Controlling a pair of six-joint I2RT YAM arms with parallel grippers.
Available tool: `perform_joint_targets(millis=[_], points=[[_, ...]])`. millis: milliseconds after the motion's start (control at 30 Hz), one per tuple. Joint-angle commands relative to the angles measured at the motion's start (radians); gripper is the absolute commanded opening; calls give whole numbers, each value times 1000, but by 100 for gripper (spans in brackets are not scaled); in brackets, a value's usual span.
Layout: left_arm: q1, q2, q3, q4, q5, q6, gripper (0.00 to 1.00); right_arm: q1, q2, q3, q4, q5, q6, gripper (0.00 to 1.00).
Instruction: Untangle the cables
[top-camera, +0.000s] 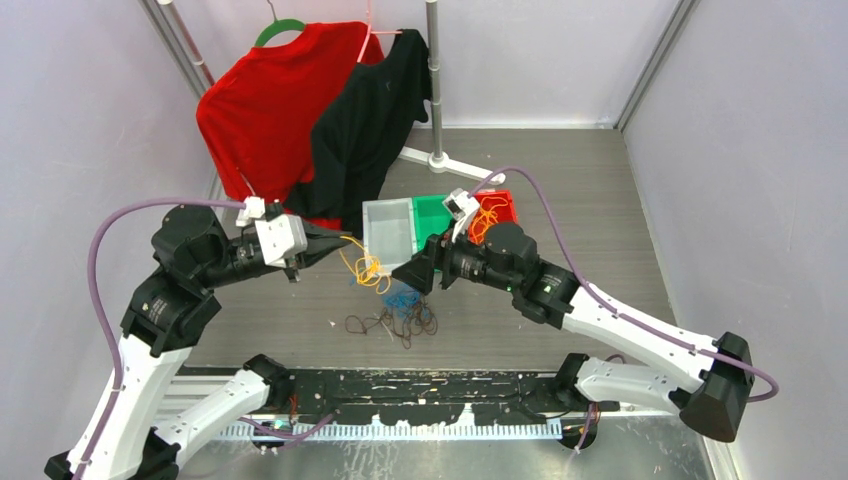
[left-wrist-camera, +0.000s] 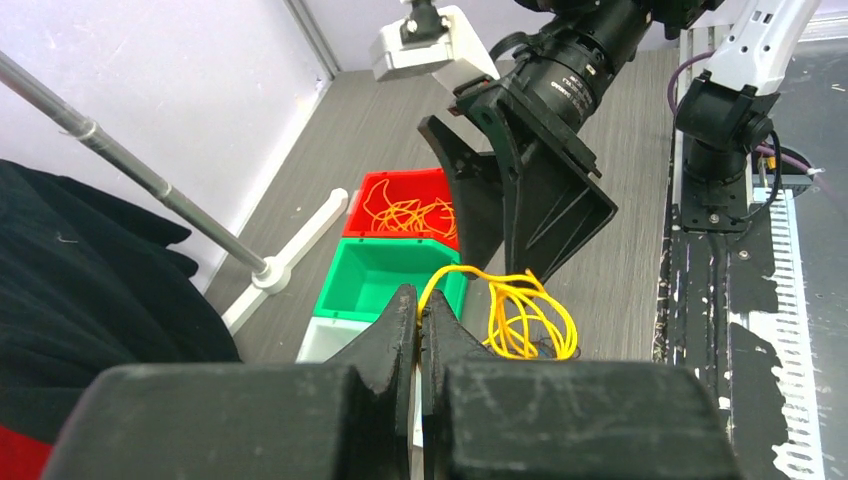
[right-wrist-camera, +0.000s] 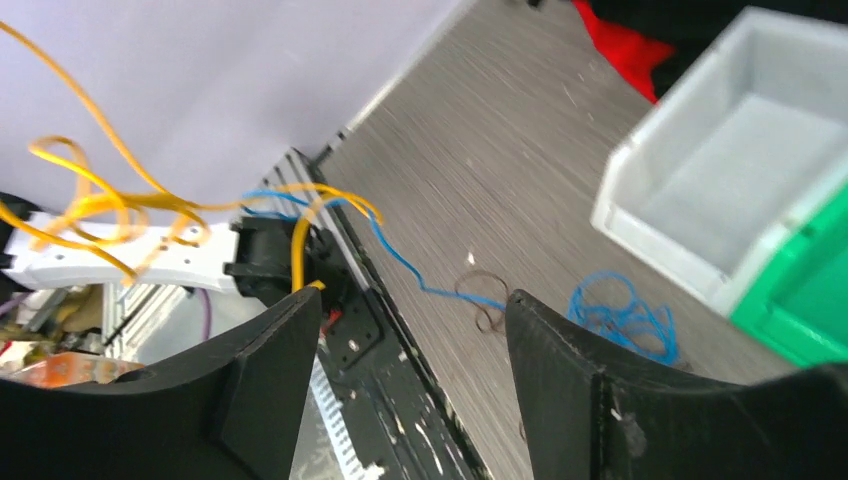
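Currently the left jaws pinch the thin yellow looped cable (left-wrist-camera: 520, 320), hanging beside the grey plastic bin (top-camera: 388, 228); the right jaws stand wide near it. We should pull slowly so the thin blue cable (right-wrist-camera: 620, 315) slips free.

Blocked at mid-back by grey bin (top-camera: 388, 228), green bin (top-camera: 432, 212) and red bin (top-camera: 500, 205), side by side. Hemmed at back left by hanging black shirt (top-camera: 365, 125). Crossed mid-air at centre by yellow cable (top-camera: 368, 268). Passable over bare surface (top-camera: 600, 200) at right.
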Motion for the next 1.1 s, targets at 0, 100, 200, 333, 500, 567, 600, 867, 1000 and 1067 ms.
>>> perform_joint_targets(millis=[0,100,200,333,500,567,600,867,1000,1067], points=[[2,-8,12,8,25,-23,0,4,46,67,263,-78,-5,73],[3,-4,23,-4,61,-36,0,5,116,100,324,-128,0,74],[4,1,33,-26,75,-45,0,17,163,117,381,-183,-25,77],[3,3,46,-30,82,-46,0,54,223,142,405,-225,-87,78],[3,19,84,-30,86,-65,0,97,318,164,423,-217,-124,78],[4,25,97,-30,86,-72,0,108,360,163,442,-208,-128,77],[3,27,103,-30,87,-74,0,111,376,162,448,-199,-126,76],[3,45,209,-68,65,-61,0,110,457,-23,670,-146,-19,69],[4,52,253,-69,43,-18,0,110,490,-84,722,-96,15,63],[4,57,277,-61,30,-7,0,111,506,-108,736,-66,25,60]])
